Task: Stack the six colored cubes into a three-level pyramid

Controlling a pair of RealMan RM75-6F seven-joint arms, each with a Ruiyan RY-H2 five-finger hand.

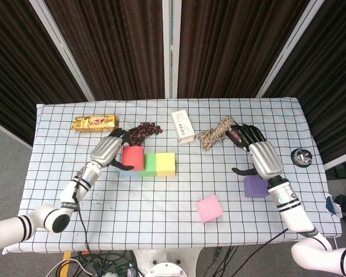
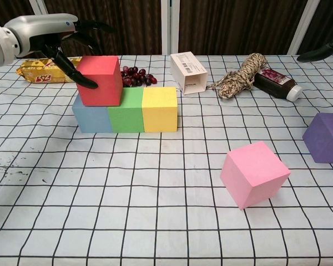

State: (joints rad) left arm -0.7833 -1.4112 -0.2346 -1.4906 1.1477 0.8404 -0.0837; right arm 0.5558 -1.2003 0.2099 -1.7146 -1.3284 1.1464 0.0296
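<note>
Blue (image 2: pixel 90 118), green (image 2: pixel 126 110) and yellow (image 2: pixel 159 109) cubes form a row on the checked cloth. A red cube (image 2: pixel 99 80) sits on top, over the blue cube and the green one's left edge. My left hand (image 2: pixel 44 30) grips the red cube, thumb on its front face and fingers reaching behind it; the hand (image 1: pixel 106 151) and red cube (image 1: pixel 132 157) also show in the head view. A pink cube (image 2: pixel 254 174) lies alone at the front right. My right hand (image 1: pixel 259 154) hovers open, fingers spread, just behind the purple cube (image 1: pixel 255 186).
Behind the row lie a snack bar (image 1: pixel 95 122), dark grapes (image 1: pixel 144 131), a white box (image 1: pixel 183 126), a twine bundle (image 1: pixel 216 133) and a dark bottle (image 2: pixel 277 82). A black round object (image 1: pixel 301 156) sits near the table's right edge.
</note>
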